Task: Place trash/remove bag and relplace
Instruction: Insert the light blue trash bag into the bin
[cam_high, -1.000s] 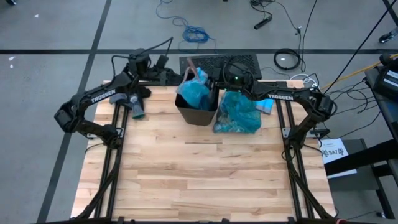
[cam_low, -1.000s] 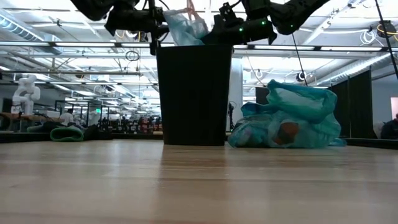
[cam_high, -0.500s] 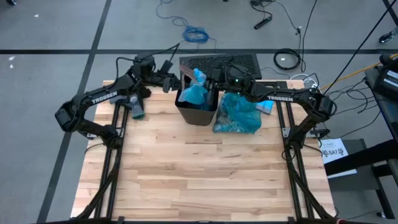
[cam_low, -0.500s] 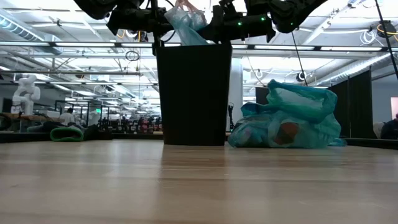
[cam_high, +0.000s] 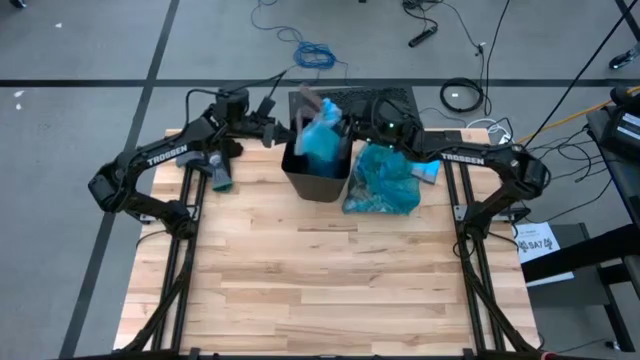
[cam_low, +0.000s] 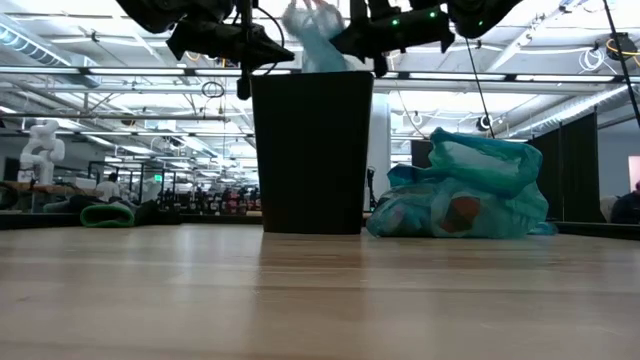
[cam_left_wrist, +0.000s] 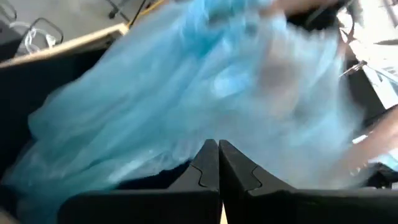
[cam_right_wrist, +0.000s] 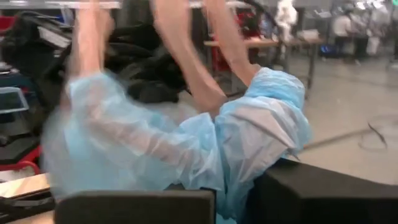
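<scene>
So there are two plastic bags here. The dark teal bag (cam_high: 381, 182) is slumped on the desk (cam_high: 320, 280) right beside the black square bin (cam_high: 317, 180), on the right arm's side; it's crinkly and see-through, stuffed full, and from the low view you can make out trash (cam_low: 461, 214) inside it, a brownish wad showing through the plastic. The second one, a paler sky-blue bag (cam_high: 322, 140), is bunched up and sticking out of the top of the bin, held up above the rim. Both arms are at the far end of the desk, one on each side of that bin. The left gripper (cam_high: 283, 131) sits at the bin's rim with its fingers pressed together, and in its wrist view the tips meet right at the blue plastic, though I can't tell whether any film is caught between them. The right gripper (cam_high: 352, 128) has its fingers pinching a fold of the sky-blue bag. One bin, two bags, two arms.
</scene>
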